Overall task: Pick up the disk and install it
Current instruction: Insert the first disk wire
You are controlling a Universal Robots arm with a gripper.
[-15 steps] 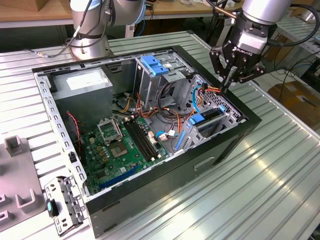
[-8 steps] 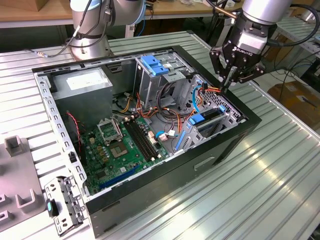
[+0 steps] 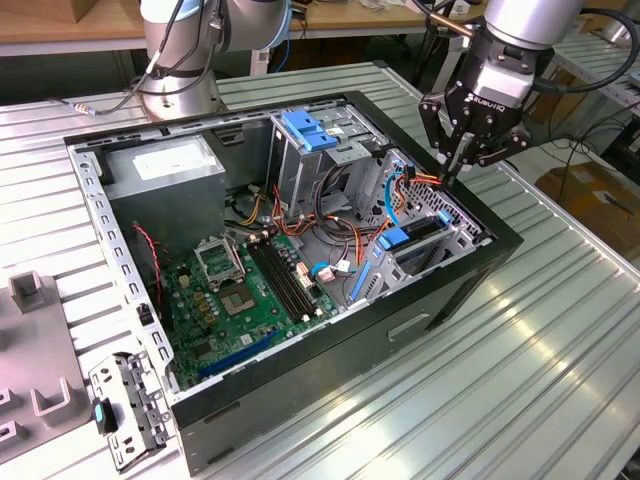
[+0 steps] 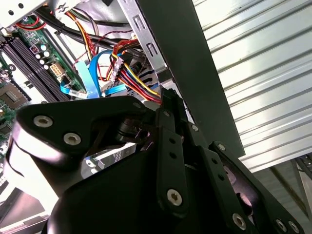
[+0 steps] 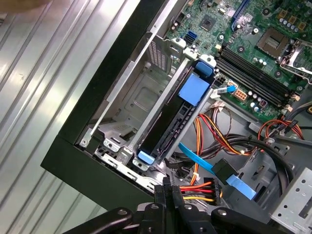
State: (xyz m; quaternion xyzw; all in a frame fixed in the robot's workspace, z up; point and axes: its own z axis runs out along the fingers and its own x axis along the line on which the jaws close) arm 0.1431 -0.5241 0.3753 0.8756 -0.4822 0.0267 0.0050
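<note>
The disk [image 3: 418, 238] stands on edge in the low drive bay at the case corner on the exterior view's right. It is a black slab with blue rails and blue tabs at both ends. The first wrist view shows the disk [image 5: 168, 127] seated between the bay's metal walls. My gripper [image 3: 450, 170] hangs above that corner, over the bundle of red, yellow and orange cables. Its fingers are closed on some of these cables. The closed fingertips of the gripper [image 5: 168, 195] point down at the cables beside the disk, and the gripper [image 4: 168, 105] shows against the case wall in the second wrist view.
The open black computer case [image 3: 420, 330] lies on a ribbed metal table [image 3: 540, 370]. Inside are a green motherboard [image 3: 250, 290], a grey power-supply box [image 3: 165, 165], a tall drive cage with a blue latch [image 3: 310, 130] and loose blue cables [image 5: 204, 163]. Grey fixtures [image 3: 35, 350] sit at the exterior view's left.
</note>
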